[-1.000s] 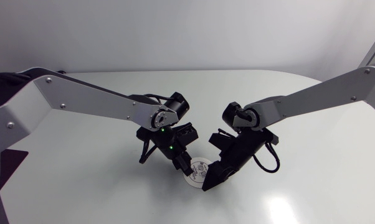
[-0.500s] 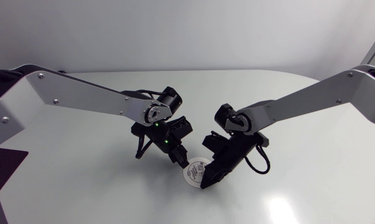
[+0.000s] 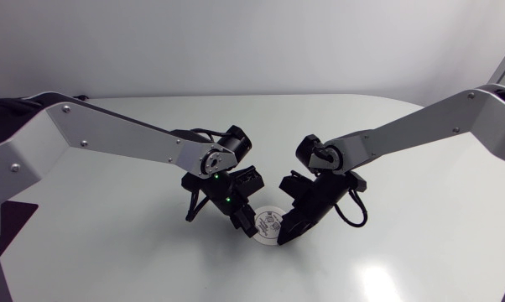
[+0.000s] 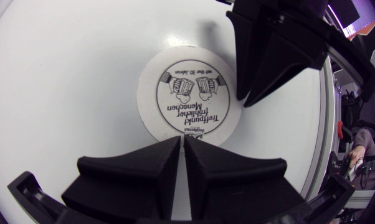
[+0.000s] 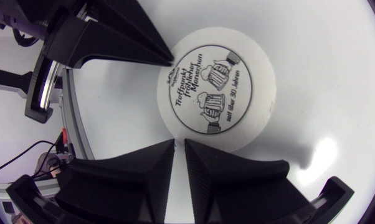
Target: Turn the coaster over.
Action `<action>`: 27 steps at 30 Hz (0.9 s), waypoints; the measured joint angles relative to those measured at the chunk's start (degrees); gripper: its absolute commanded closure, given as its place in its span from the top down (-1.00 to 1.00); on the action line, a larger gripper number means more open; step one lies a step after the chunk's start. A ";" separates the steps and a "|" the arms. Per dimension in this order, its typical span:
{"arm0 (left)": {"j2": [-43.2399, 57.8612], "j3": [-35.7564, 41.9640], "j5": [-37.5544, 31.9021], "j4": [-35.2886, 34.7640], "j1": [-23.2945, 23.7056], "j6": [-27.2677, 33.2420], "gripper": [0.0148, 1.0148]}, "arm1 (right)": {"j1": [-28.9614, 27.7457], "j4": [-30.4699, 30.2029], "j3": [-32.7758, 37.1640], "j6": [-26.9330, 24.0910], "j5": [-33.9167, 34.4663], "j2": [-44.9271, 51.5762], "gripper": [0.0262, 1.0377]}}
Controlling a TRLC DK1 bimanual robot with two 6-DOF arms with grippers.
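Observation:
The coaster (image 3: 269,225) is a round white disc with black print facing up, lying on the table between my two grippers. The left gripper (image 3: 251,220) is shut, and its tips rest at the coaster's near edge in the left wrist view (image 4: 182,142). From the opposite side the right gripper (image 3: 284,236) is shut too, tips against the coaster's (image 5: 215,87) rim. Nothing is pinched between either pair of fingers. Each wrist view shows the other arm's gripper across the disc: the right gripper (image 4: 244,99) and the left gripper (image 5: 169,62).
The white table (image 3: 110,243) is bare around the coaster on all sides. Its rounded far edge runs behind both arms. Both arms lean in low over the middle, close to each other.
The right gripper's fingers have come together. The right arm shifted slightly, and the coaster has slid a little away from the front edge between the two sets of tips.

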 measured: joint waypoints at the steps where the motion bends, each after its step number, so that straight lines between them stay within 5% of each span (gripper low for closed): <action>1: 0.00 -0.04 0.02 0.00 -0.22 0.00 -0.84 | -0.57 -0.17 0.24 -0.02 0.33 0.00 -0.67; 16: -7.26 -1.36 9.90 -1.90 1.14 0.02 -0.84 | -6.86 -3.17 5.66 -1.99 2.54 2.30 -0.66; 22: -5.40 2.21 6.78 0.02 5.90 0.02 -0.84 | -6.67 -4.79 4.63 -2.43 2.45 -2.27 -0.66; 27: -0.39 2.54 5.60 1.05 4.31 0.02 -0.84 | -5.57 -4.83 3.78 -2.43 1.99 -4.04 -0.66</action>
